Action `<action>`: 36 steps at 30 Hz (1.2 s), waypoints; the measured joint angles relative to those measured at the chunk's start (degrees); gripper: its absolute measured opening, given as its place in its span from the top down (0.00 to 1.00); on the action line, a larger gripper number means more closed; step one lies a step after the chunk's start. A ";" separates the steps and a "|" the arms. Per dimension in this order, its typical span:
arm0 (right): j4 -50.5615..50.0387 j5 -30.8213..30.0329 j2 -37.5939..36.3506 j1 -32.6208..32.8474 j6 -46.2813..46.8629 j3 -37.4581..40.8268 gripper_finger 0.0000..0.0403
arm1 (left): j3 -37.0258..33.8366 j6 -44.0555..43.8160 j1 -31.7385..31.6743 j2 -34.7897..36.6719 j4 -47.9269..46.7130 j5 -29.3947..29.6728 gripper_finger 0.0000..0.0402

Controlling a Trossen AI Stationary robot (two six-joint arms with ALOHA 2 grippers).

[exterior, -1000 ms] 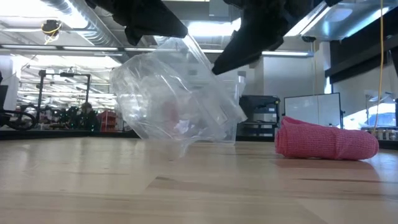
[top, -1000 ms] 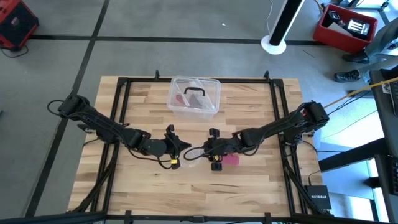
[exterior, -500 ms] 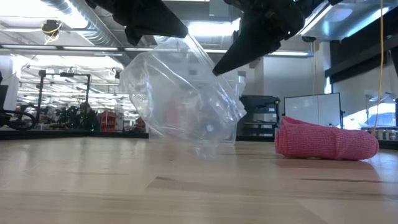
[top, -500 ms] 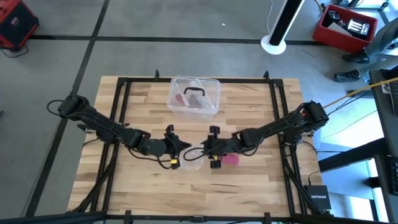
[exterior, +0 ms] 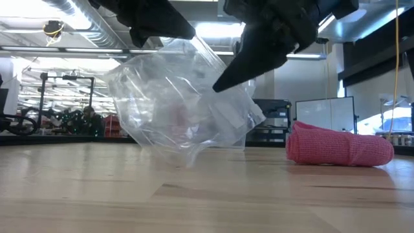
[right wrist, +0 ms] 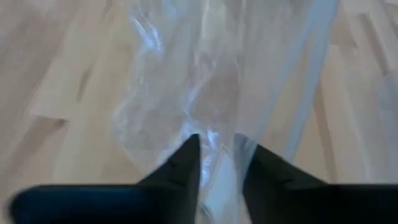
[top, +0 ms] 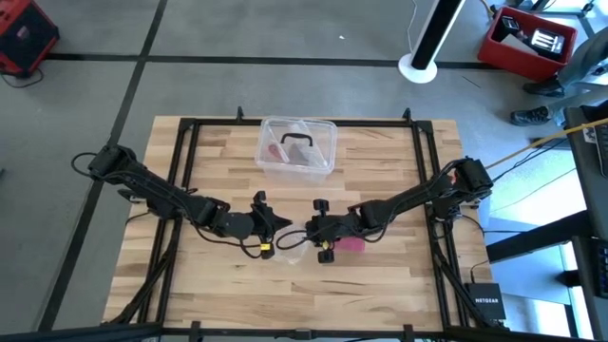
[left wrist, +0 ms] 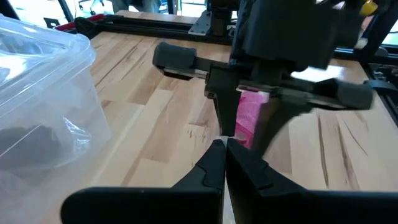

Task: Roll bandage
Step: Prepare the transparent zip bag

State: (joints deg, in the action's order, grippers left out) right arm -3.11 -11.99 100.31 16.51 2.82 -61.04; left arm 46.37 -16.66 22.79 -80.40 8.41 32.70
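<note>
The pink bandage [exterior: 339, 147] lies loosely rolled on its side on the table, right of both grippers and touched by neither; it also shows in the high view [top: 354, 244] and the left wrist view [left wrist: 250, 115]. A crumpled clear plastic wrapper [exterior: 181, 103] hangs under my left gripper [exterior: 184, 32], which is shut on its top. My right gripper [right wrist: 227, 155] reaches into the wrapper from the right with a narrow gap between its fingers. In the high view the two grippers [top: 282, 226] [top: 309, 233] nearly meet at mid-table. My left gripper holds the wrapper by its top edge [exterior: 194, 44], pinched between the shut fingers; the left wrist view does not show the film between them. The wrapper hangs below, crumpled and slack, its lower end [exterior: 187, 162] close to the table. My right gripper comes slanting down from the table's right side. Its fingertips [exterior: 221, 83] push into the wrapper's upper right side. A strip of film [right wrist: 219, 163] runs between the two fingers, and a gap still shows between them.
A clear plastic box [top: 296, 147] holding small items stands at the table's far middle, also in the left wrist view [left wrist: 37, 93]. The black frame rail [top: 180, 190] runs around the tabletop. Bare wood [top: 380, 294] lies toward the near edge.
My right gripper has gone down and toward my left gripper, pushing deeper into the wrapper. The wrapper's body has bulged and swung toward the table's left, while its top stays in my left gripper. The bandage has not moved.
</note>
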 joint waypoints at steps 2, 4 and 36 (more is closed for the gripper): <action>-0.20 -0.45 0.02 -0.02 -1.50 0.00 0.89 | 0.00 -0.44 0.00 0.00 0.08 -0.25 1.00; -0.18 -0.92 -0.50 0.02 -4.74 0.00 0.97 | 0.00 -1.39 0.00 0.00 -0.24 -0.33 0.99; -13.90 -17.38 1.93 -1.49 -35.44 -13.68 1.00 | 16.85 -13.35 -8.92 -1.74 -28.53 -10.63 0.55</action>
State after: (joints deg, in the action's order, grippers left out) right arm -17.02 -29.38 102.24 15.03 -32.62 -74.72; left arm 63.22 -30.01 13.87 -82.14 -20.13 22.06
